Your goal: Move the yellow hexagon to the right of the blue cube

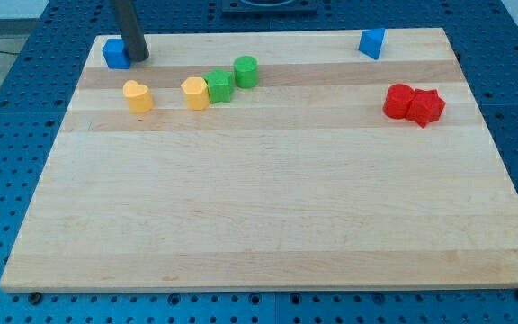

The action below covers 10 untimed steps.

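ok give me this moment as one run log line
my tip: right beside blue cube | yellow hexagon: touching green block, not yet right of cube | yellow heart-like block: apart

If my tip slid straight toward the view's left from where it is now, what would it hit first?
My tip sits just on the view's right of the blue cube, close or touching. The cube would come first, though depth is hard to judge.

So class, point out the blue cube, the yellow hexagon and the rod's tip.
Blue cube [114, 53], camera view, front face.
Yellow hexagon [195, 93], camera view, top face.
My tip [138, 58], camera view, rod's very end, right of the cube.
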Tool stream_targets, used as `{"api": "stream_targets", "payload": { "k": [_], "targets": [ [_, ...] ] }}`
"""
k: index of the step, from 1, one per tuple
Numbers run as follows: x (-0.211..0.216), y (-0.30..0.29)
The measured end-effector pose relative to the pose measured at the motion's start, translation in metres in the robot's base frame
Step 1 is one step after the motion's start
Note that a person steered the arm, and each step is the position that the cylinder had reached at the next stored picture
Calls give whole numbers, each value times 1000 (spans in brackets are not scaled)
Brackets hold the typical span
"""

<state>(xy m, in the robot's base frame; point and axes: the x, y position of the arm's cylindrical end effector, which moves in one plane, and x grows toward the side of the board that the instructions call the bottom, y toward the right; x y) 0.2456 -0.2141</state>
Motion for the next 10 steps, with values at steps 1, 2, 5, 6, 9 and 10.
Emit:
{"api": "stream_targets", "payload": {
  "k": [1, 2, 5, 6, 9, 10],
  "targets": [
    [0, 1],
    [0, 1],
    [9, 211],
    [53, 206],
    [126, 38],
    [126, 37]
  ]
}}
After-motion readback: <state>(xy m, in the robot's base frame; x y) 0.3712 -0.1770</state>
